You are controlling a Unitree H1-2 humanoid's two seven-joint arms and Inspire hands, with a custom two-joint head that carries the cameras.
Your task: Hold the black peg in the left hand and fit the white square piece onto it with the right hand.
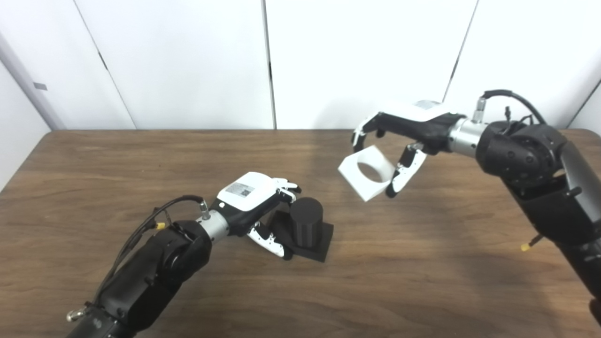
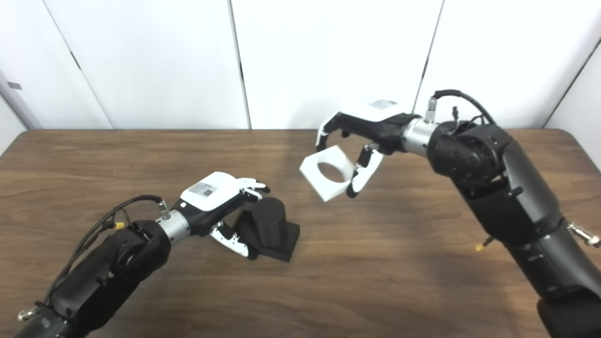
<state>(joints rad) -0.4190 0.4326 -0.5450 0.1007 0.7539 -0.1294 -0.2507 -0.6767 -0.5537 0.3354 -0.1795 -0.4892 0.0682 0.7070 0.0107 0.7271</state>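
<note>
The black peg [image 1: 306, 228] is a short upright cylinder on a square black base, resting on the wooden table [image 1: 422, 263] left of centre. My left hand [image 1: 256, 206] is closed around its left side, fingers behind the cylinder and thumb on the base's front edge. The white square piece [image 1: 366, 172], a block with a round hole through it, hangs in the air to the upper right of the peg, tilted with the hole facing the camera. My right hand [image 1: 399, 141] holds it from above, fingers over the far edge and thumb on its right side.
White wall panels [image 1: 188, 61] stand behind the table's far edge. A small yellow-tipped pin [image 1: 528, 245] sticks out of my right forearm just above the table.
</note>
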